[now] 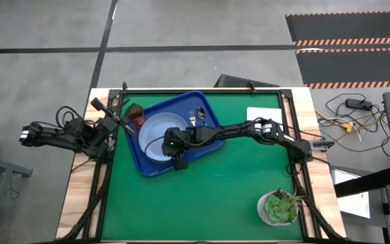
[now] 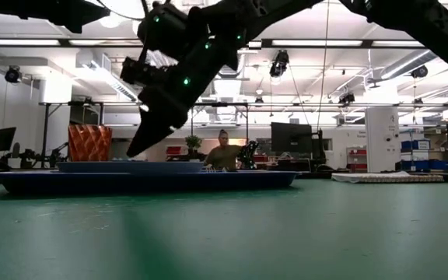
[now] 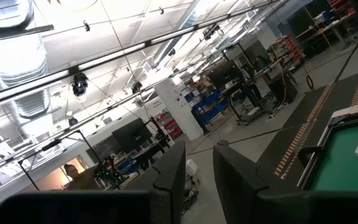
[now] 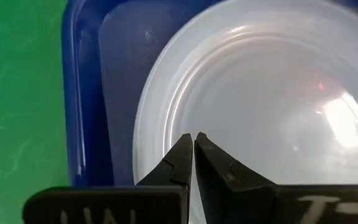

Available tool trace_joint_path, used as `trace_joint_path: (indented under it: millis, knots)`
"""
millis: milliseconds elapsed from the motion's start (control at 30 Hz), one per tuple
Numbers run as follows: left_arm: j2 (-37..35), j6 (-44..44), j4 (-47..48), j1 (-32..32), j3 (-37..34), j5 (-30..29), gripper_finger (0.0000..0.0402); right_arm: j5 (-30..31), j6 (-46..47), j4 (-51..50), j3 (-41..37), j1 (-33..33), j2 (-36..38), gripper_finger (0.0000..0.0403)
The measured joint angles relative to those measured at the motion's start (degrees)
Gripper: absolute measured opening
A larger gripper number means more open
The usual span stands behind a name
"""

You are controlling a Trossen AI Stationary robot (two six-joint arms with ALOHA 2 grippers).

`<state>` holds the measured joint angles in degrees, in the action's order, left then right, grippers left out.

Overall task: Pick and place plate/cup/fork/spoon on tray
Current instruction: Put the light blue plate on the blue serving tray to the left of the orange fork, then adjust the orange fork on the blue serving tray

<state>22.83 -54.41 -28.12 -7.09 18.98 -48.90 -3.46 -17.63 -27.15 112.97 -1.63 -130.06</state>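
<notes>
The dark-blue tray lies left of the table's middle. The light-blue plate rests flat in it and fills the right wrist view. The red-brown cup stands upright at the tray's far left corner and also shows in the low view. Silver cutlery lies in the tray's far right part; a fork and, just right of it, a spoon. My right gripper is shut and points down over the plate's near part. My left gripper is open and empty at the table's left edge, tipped up toward the ceiling. My right gripper's shut fingertips come from above, slanting down, over the plate's inner face just inside its rim. They do not touch it. Nothing is between the fingers. The plate lies flat in the tray.
A green potted plant stands at the near right corner. A white rectangular block lies at the far right and also shows in the low view. A person sits in the room behind the table.
</notes>
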Motion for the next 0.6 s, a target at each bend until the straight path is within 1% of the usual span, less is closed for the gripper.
trace_joint_path:
  millis: [67, 233, 433, 600]
  knots:
    - [0.0, 0.0, 0.0, 0.0, 0.0, 0.0, 0.0063, -0.2, 0.1, -0.1, -0.1, 0.1, -0.7, 0.0009]
    - [0.0, 0.0, 0.0, 0.0, 0.0, 0.0, 0.0063, -4.4, 0.7, -0.9, -0.1, 0.5, -1.6, 0.0009]
    - [0.0, 0.0, 0.0, 0.0, 0.0, 0.0, 0.0063, -4.5, 1.4, -1.8, -0.1, 1.0, -1.6, 0.0009]
    - [0.0, 0.0, 0.0, 0.0, 0.0, 0.0, 0.0063, -3.8, 0.2, -1.9, -0.1, 1.2, -0.3, 0.0009]
